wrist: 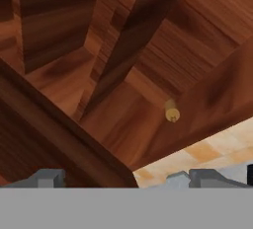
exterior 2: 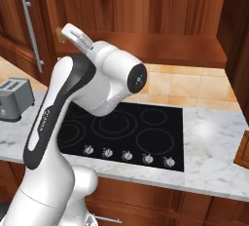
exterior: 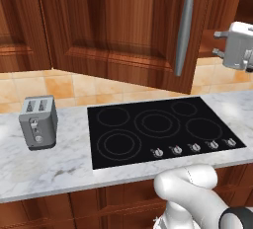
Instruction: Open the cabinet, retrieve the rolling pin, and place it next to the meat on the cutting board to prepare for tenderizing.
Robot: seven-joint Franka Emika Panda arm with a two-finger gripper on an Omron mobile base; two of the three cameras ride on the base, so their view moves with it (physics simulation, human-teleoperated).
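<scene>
- Reddish-brown wood: the cabinet (exterior: 123, 30) stands open, its door with the grey bar handle (exterior: 184, 34) swung out over the black stovetop (exterior: 163, 129). That step looks done.
- The gripper (wrist: 118, 176) is raised at the cabinet's opening, jaws spread wide, holding nothing.
- The rolling pin (wrist: 171, 110) lies inside on the shelf, one tan end showing. Fetching it and setting it down by the meat remain.
</scene>
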